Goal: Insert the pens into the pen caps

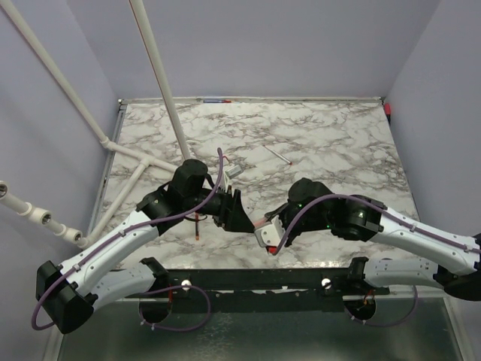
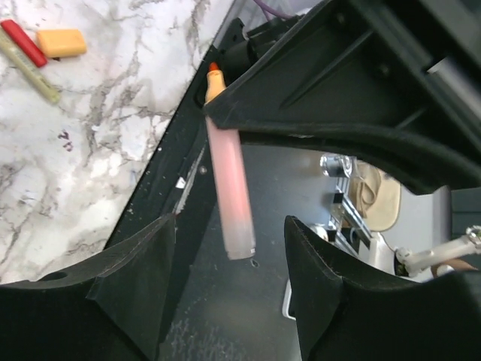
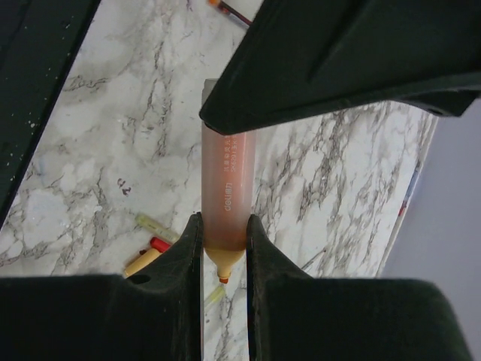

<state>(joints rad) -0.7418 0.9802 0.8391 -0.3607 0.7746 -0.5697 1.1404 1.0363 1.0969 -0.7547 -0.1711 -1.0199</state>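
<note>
My right gripper (image 3: 224, 241) is shut on a translucent orange-pink pen (image 3: 225, 188), its bare orange tip pointing back at the wrist. In the top view this gripper (image 1: 264, 226) holds the pen (image 1: 260, 222) above the table's near edge. My left gripper (image 2: 229, 226) is open; the pen's blunt rear end (image 2: 231, 203) lies between its fingers (image 2: 143, 278) without touching. In the top view the left gripper (image 1: 239, 214) faces the right one. A slim red thing (image 2: 22, 41), an orange block (image 2: 62, 42) and a yellowish pen (image 2: 30, 71) lie on the marble.
A slim whitish pen (image 1: 278, 155) lies mid-table. Another reddish pen (image 1: 197, 226) lies under the left arm. A white pipe frame (image 1: 161, 75) stands at the back left. The black base rail (image 1: 248, 278) runs along the near edge.
</note>
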